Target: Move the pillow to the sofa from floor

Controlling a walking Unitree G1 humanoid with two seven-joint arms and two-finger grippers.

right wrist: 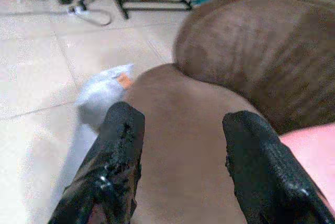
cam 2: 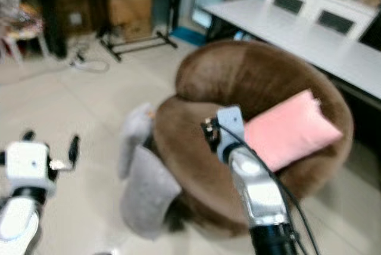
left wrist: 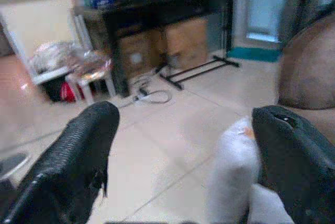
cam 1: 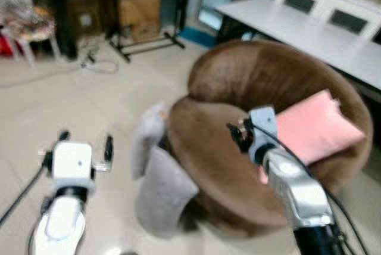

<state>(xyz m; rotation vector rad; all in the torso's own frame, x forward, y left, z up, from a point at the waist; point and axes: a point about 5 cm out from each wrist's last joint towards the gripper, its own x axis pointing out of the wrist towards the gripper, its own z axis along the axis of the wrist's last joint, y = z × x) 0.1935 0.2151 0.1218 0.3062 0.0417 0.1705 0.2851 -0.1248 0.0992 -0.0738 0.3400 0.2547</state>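
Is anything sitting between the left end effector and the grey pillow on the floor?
Nothing visible. The left end effector hangs open over bare tile, and the grey pillow leans against the brown sofa to its right, with only floor between them. A pink pillow already lies on the sofa seat.

A long white table (cam 1: 309, 34) runs along the right side of the room, with a white cabinet (cam 1: 333, 11) with dark door panels behind it. On the far side, cardboard boxes (cam 1: 138, 11) sit under a dark table (left wrist: 157, 9) whose top is crowded with colourful clutter too blurred to identify. A black metal stand (cam 1: 146, 43) lies on the pale tiled floor (cam 1: 71, 106) in front of the boxes, near a loop of cable and a power strip (cam 1: 95, 61). At far left, a small white stool (cam 1: 33, 31) holds something wrapped in clear plastic.
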